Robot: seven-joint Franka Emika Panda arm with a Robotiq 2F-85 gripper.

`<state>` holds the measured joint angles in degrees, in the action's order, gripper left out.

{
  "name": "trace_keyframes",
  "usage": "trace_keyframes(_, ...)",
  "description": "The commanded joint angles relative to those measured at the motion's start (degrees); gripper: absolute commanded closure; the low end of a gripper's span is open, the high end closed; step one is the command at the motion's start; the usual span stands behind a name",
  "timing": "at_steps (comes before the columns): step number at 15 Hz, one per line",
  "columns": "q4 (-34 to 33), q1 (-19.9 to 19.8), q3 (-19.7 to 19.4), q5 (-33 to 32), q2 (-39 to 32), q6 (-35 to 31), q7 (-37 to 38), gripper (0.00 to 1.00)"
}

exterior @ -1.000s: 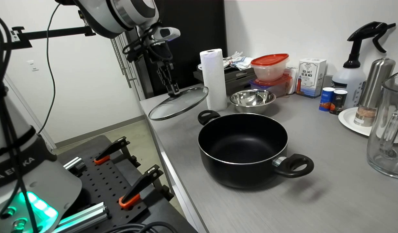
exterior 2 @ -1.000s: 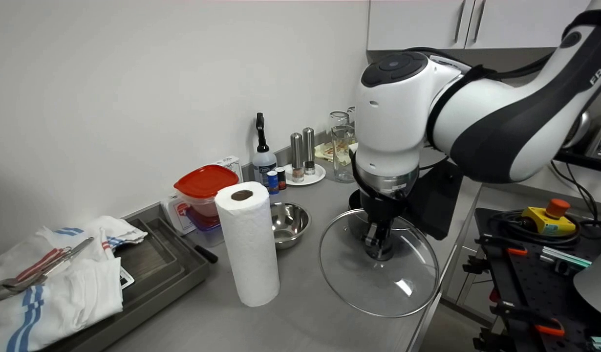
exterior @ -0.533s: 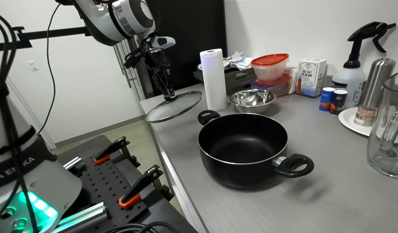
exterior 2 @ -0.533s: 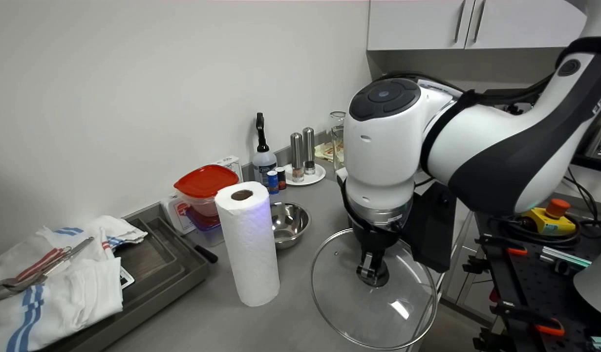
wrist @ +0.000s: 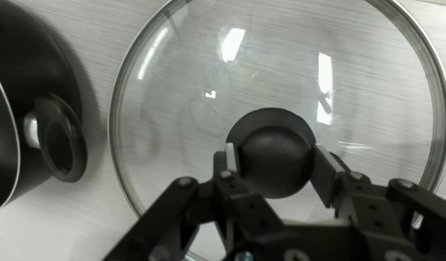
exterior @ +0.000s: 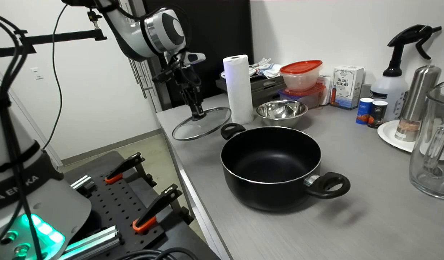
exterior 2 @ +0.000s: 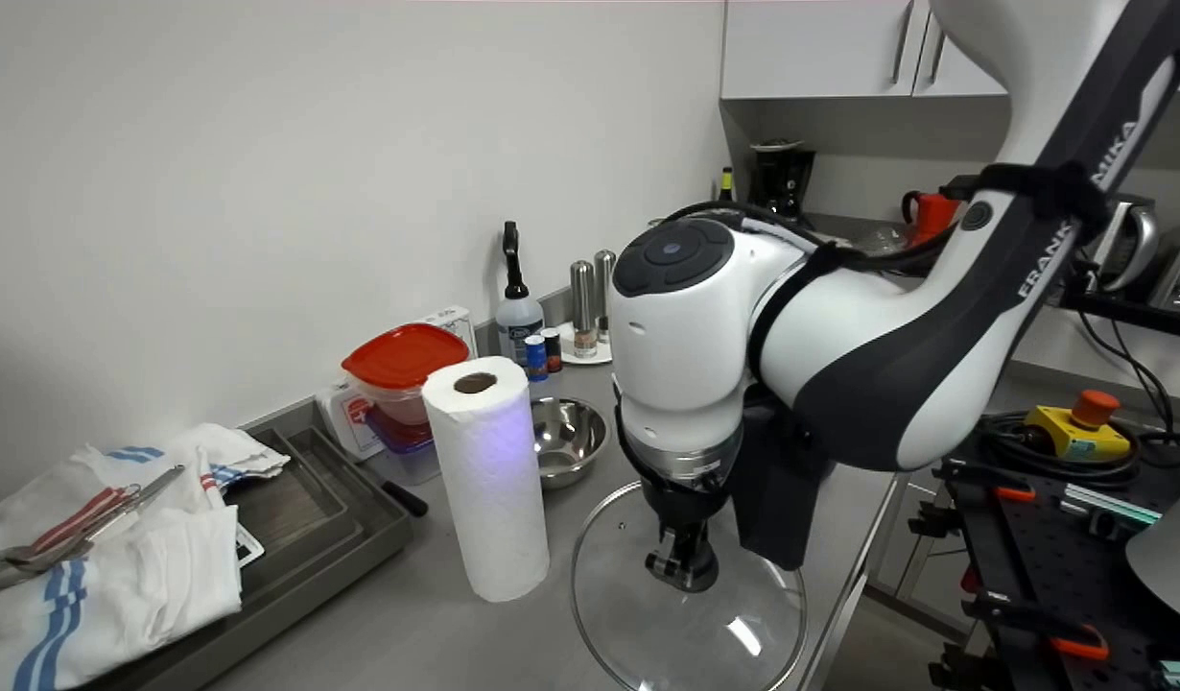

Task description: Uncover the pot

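Lid (exterior: 204,126) lower, pot (wrist: 29,90) partial in wrist view

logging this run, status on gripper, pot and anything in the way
Gripper closed on knob of glass lid. Pot uncovered, lid held beside it. Possible snag: paper towel roll near lid.

A paper towel roll (exterior: 239,90) stands near a steel bowl (exterior: 282,118) — red-lidded containers (exterior: 300,80) stacked nearby.
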<state>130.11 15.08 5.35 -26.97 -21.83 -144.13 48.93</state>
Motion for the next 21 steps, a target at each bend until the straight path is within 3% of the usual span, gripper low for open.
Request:
trace_keyframes(1, -4.5, 1.0, -2.4, 2.3, -4.2, -0.5, -2.6, 0.75)
trace_keyframes(7, -6.5, 0.6, -3.5, 7.5, -7.9, -2.3, -6.7, 0.75)
trace_keyframes(16, -6.3, -0.9, -2.0, 19.1, -8.2, -1.3, -15.3, 0.75)
trace_keyframes(21, -6.5, -0.4, -3.0, 22.8, -8.7, -2.0, -18.4, 0.75)
